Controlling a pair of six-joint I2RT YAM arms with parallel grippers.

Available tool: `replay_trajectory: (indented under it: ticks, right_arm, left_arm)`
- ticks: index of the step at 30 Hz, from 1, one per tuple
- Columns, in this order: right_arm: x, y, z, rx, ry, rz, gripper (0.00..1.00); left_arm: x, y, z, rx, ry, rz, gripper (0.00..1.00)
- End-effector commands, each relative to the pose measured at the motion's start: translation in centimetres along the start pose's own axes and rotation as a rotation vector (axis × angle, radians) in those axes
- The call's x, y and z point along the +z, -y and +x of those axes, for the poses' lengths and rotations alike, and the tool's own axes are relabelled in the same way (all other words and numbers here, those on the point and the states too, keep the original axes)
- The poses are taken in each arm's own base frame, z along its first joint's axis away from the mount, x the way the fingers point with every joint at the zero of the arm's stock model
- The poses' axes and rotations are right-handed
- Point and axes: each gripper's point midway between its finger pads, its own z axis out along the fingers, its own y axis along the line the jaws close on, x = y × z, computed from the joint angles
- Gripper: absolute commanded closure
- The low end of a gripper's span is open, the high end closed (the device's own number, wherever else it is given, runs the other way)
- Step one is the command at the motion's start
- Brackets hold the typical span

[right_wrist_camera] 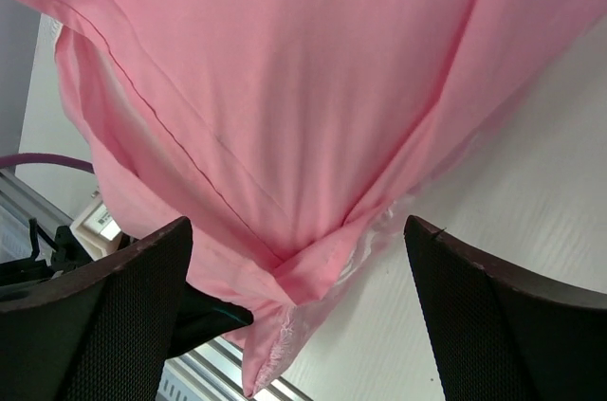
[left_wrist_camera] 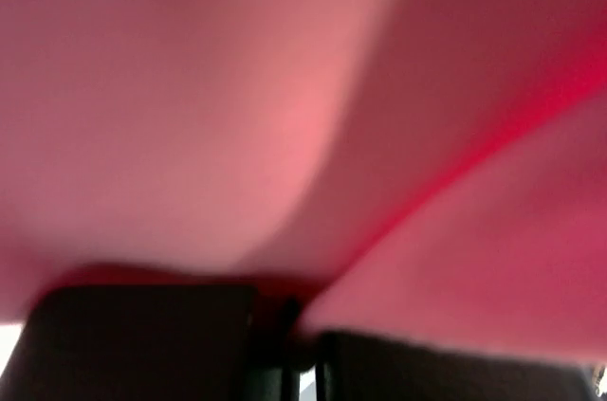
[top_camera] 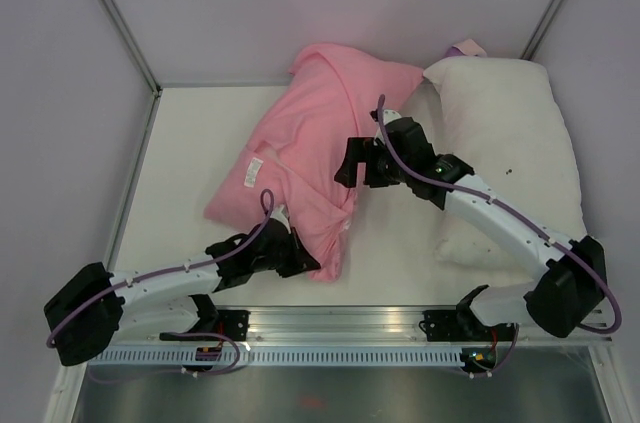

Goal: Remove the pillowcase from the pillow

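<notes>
Pillowcase [top_camera: 310,153] fabric is lying in a plump, rumpled pink heap across the middle of the white surface [top_camera: 190,143], running from the far wall down towards the arms, with its small white label [top_camera: 252,171] showing on the left side. Whether anything is filling it cannot be told. A white pillow [top_camera: 510,123] carrying a couple of dark specks is resting just to its right, their far corners touching.

The left end effector [top_camera: 300,255] is sitting at the near corner of the pillowcase. In its wrist view blurred pink cloth is filling almost the whole frame, and the dark fingers [left_wrist_camera: 142,344] are standing nearly together with a fold of the fabric running down between them, so it appears to be pinching the cloth.

The right end effector [top_camera: 350,163] is hovering over the pillowcase's right-hand side. Its fingers [right_wrist_camera: 104,316] are spread wide, gripping nothing, with a folded, seamed point of the pink fabric lying beneath the gap and bare surface showing beside it.
</notes>
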Motion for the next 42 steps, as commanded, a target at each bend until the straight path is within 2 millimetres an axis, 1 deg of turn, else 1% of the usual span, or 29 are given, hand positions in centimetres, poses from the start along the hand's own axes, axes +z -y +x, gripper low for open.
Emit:
replay_trajectory:
  ticks: [1, 2, 3, 5, 6, 9, 10, 11, 12, 16, 18, 19, 22, 23, 25, 26, 28, 29, 30, 31, 32, 34, 35, 37, 38, 39, 40, 41, 42]
  right_arm:
    - [0.5, -2.5, -1.9, -0.123, 0.009, -0.048, 0.02]
    - [0.8, -3.2, -1.7, -0.148, 0.000, -0.056, 0.03]
    - [0.9, -3.8, -2.3, -0.163, 0.006, -0.054, 0.05]
    - [2.2, -4.6, -1.6, -0.195, -0.025, -0.058, 0.07]
    - [2.4, -5.3, -1.8, -0.205, -0.025, -0.073, 0.07]
    - [4.4, -6.6, -0.1, -0.246, -0.093, -0.080, 0.08]
    - [5.5, -6.6, 0.9, -0.256, -0.120, -0.069, 0.07]
    - [5.8, -7.6, 1.8, -0.272, -0.140, -0.085, 0.07]
    - [6.4, -8.3, 2.0, -0.272, -0.136, -0.108, 0.06]
    - [9.6, -8.2, 3.7, -0.229, -0.184, -0.099, 0.07]
    - [11.0, -6.7, 2.9, -0.199, -0.133, -0.006, 0.09]
    - [12.1, -5.5, 3.2, -0.189, -0.132, 0.043, 0.14]
    - [13.7, -0.7, 1.6, -0.074, -0.072, 0.170, 0.34]
    - [13.8, 3.2, 1.2, -0.009, -0.063, 0.233, 0.67]
    - [13.1, 6.7, -0.7, 0.063, 0.010, 0.307, 0.95]
    - [12.3, 9.9, -0.9, 0.092, 0.021, 0.373, 0.98]
    - [10.3, 12.3, -2.2, 0.105, 0.081, 0.452, 1.00]
    - [9.4, 14.4, -2.2, 0.113, 0.084, 0.498, 1.00]
    - [8.6, 15.2, -1.9, 0.114, 0.072, 0.521, 1.00]
    - [7.2, 15.8, -2.7, 0.120, 0.102, 0.540, 1.00]
    - [6.6, 16.5, -1.7, 0.119, 0.091, 0.558, 1.00]
    - [4.6, 16.5, -1.9, 0.119, 0.125, 0.572, 1.00]
    - [4.0, 17.2, -0.4, 0.129, 0.108, 0.593, 1.00]
    - [2.5, 16.6, -0.5, 0.126, 0.138, 0.568, 1.00]
    - [2.2, 16.5, 0.4, 0.108, 0.116, 0.547, 1.00]
    - [1.7, 15.5, 0.1, 0.099, 0.125, 0.497, 1.00]
    - [1.8, 14.9, 0.8, 0.086, 0.102, 0.453, 0.98]
    - [2.2, 12.6, 1.6, 0.070, 0.052, 0.319, 0.94]
    - [1.9, 11.6, 1.4, 0.023, 0.042, 0.269, 0.88]
  left_arm:
    - [-0.3, -1.6, 1.6, 0.013, -0.014, 0.053, 0.98]
    - [-0.5, -1.9, 1.9, 0.015, -0.017, 0.061, 0.98]
    - [-0.5, -3.2, 2.5, 0.011, -0.025, 0.046, 0.98]
    - [-1.0, -3.5, 2.5, 0.012, -0.006, 0.067, 0.98]
    - [-1.1, -4.3, 2.7, 0.010, -0.002, 0.054, 0.98]
    - [-1.5, -4.6, 2.5, 0.012, 0.018, 0.065, 0.98]
    - [-1.5, -5.2, 2.8, 0.012, 0.009, 0.041, 0.98]
    - [-1.6, -5.3, 2.7, 0.013, 0.013, 0.039, 0.98]
    - [-1.6, -5.4, 2.8, 0.013, 0.012, 0.036, 0.98]
    - [-1.5, -5.3, 3.1, 0.021, -0.007, 0.036, 0.98]
    - [-1.4, -5.4, 3.2, 0.022, -0.017, 0.031, 0.98]
    - [-1.5, -5.5, 3.3, 0.022, -0.022, 0.028, 0.98]
    - [-1.5, -6.0, 3.2, 0.011, -0.011, 0.008, 0.98]
    - [-1.6, -5.9, 3.1, 0.005, -0.008, 0.004, 0.98]
    - [-1.8, -6.2, 2.9, 0.003, 0.003, -0.017, 0.98]
    - [-1.8, -6.4, 2.9, 0.001, 0.004, -0.028, 0.98]
    - [-1.9, -6.3, 2.4, 0.007, 0.021, -0.043, 0.98]
    - [-2.0, -6.8, 2.5, 0.011, 0.017, -0.066, 0.98]
    - [-2.0, -6.7, 2.5, 0.014, 0.016, -0.069, 0.98]
    - [-1.9, -7.2, 2.0, 0.015, 0.041, -0.093, 0.98]
    - [-1.8, -7.4, 2.0, 0.012, 0.043, -0.105, 0.98]
    - [-1.6, -7.7, 1.8, 0.009, 0.057, -0.127, 0.98]
    - [-1.5, -7.7, 1.7, 0.001, 0.062, -0.132, 0.98]
    - [-1.3, -8.3, 1.6, -0.001, 0.063, -0.159, 0.98]
    - [-1.0, -8.4, 1.7, -0.001, 0.059, -0.169, 0.98]
    - [-0.9, -8.6, 1.8, 0.004, 0.056, -0.175, 0.98]
    - [-0.8, -8.6, 1.8, 0.011, 0.053, -0.176, 0.98]
    - [-0.7, -8.6, 1.8, 0.014, 0.046, -0.179, 0.98]
    - [-0.4, -8.6, 1.9, 0.020, 0.042, -0.183, 0.98]
